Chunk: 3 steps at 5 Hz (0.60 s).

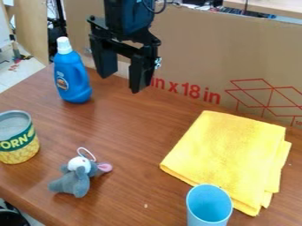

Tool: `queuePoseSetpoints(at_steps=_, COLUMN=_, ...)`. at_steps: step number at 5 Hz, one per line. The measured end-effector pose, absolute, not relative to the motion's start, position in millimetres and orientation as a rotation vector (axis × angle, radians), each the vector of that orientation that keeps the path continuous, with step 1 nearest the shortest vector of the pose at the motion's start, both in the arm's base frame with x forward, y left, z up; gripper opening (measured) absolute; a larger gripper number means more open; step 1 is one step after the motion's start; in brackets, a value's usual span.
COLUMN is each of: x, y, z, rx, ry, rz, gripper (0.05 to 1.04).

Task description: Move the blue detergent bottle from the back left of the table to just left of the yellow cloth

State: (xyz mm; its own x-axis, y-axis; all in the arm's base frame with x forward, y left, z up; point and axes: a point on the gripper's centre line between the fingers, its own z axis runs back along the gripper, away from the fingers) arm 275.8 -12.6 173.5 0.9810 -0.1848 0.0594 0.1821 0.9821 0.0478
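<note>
The place is looking like a robotics lab or workshop. A black two-finger robot gripper (121, 83) is hanging over a reddish-brown wood-grain table (130, 137), and a large tan cardboard sheet with red print (200, 50) is standing behind it. Beyond, dark cables and equipment (56, 32) are crowding beside a pale wooden panel (32, 28), while small scraps (13, 67) are littering the whitish floor (26, 76).
</note>
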Motion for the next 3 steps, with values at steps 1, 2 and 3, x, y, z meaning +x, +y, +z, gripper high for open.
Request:
queuePoseSetpoints(at_steps=1, x=275, y=-13, z=167, rx=0.04, ry=-0.039, rz=-0.188, gripper=1.001)
queuePoseSetpoints(at_steps=2, x=274, y=5, z=176, rx=0.046, ry=-0.038, rz=-0.182, gripper=1.001)
queuePoseSetpoints(at_steps=3, x=281, y=34, z=198, rx=0.057, ry=-0.082, rz=-0.169, gripper=1.001)
